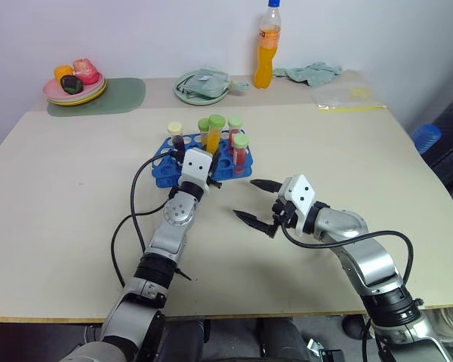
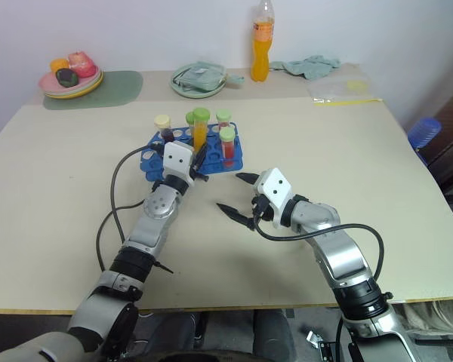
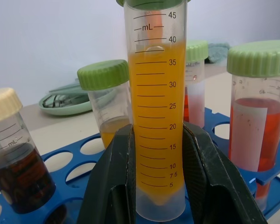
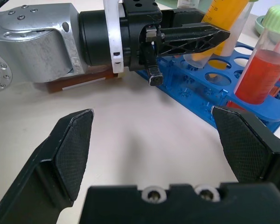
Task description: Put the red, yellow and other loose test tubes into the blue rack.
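Observation:
The blue rack [image 1: 163, 172] stands mid-table with several capped tubes upright in it: a dark one with a cream cap [image 1: 175, 136], a small yellow one [image 3: 105, 100] and red ones [image 1: 240, 153]. My left gripper [image 3: 158, 140] is shut on a tall yellow test tube [image 3: 158, 93] with a green cap, held upright over the rack. Its lower end is down at the holes; I cannot tell whether it is seated. My right gripper [image 1: 255, 202] stands open and holds nothing, low over the table just in front and to the right of the rack.
Along the table's back edge are a plate of toy food [image 1: 75, 84] on a green mat, a green dish with a cloth [image 1: 202, 85], an orange drink bottle [image 1: 266, 49], a crumpled cloth [image 1: 309, 72] and a plastic bag [image 1: 347, 96].

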You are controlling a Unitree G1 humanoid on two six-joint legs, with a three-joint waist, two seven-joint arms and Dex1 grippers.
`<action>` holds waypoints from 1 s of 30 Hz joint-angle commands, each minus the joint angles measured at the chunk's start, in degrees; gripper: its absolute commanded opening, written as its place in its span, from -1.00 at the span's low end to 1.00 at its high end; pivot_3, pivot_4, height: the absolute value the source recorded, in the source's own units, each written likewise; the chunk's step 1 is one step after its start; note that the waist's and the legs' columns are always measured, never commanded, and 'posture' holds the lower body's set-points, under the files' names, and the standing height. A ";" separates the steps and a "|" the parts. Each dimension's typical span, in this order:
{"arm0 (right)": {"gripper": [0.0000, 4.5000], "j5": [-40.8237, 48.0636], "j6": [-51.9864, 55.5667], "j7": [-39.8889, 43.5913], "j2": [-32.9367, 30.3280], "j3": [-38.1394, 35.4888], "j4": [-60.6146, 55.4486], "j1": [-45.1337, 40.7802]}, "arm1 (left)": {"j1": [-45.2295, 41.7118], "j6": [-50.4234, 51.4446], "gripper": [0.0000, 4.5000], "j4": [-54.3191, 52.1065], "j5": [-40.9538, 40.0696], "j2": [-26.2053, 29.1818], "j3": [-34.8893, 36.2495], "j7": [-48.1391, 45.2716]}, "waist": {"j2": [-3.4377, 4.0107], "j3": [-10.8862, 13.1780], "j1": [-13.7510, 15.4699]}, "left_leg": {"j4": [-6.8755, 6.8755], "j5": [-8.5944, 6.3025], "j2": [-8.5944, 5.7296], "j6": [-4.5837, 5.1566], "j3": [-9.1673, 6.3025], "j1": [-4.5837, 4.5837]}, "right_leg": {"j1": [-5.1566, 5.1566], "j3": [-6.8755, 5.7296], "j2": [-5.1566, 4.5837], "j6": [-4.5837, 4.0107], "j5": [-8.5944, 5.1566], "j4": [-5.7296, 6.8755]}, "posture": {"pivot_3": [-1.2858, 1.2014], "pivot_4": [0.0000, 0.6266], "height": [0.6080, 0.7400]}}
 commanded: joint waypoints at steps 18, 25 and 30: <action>1.00 0.06 -0.33 -0.19 0.83 0.45 -2.88 0.29 | 1.51 -1.55 -0.65 -0.27 -0.43 -1.50 2.34 -1.04 | 0.00 0.00 -0.06 | 0.00 0.00 0.00 0.00 -0.03 0.00 | -0.01 0.00 0.00 0.00 0.00 0.00 | 0.03 -0.52 1.00; 1.00 -0.06 -0.36 -0.31 1.23 0.68 -2.78 -0.18 | 0.23 -6.70 -0.65 6.46 -1.91 -2.62 3.78 -2.68 | 0.00 0.00 0.03 | 0.01 0.00 0.00 0.00 -0.02 0.00 | 0.00 0.00 0.00 0.00 0.00 0.00 | 0.03 -0.52 1.00; 1.00 -0.22 -0.21 -0.28 1.35 0.84 -3.07 -0.12 | -0.07 -9.09 -0.43 8.95 -2.62 -2.63 4.75 -3.40 | 0.00 -0.01 -0.03 | 0.02 0.00 0.00 0.00 -0.02 0.01 | 0.01 -0.01 0.00 0.00 0.00 0.01 | 0.03 -0.52 1.00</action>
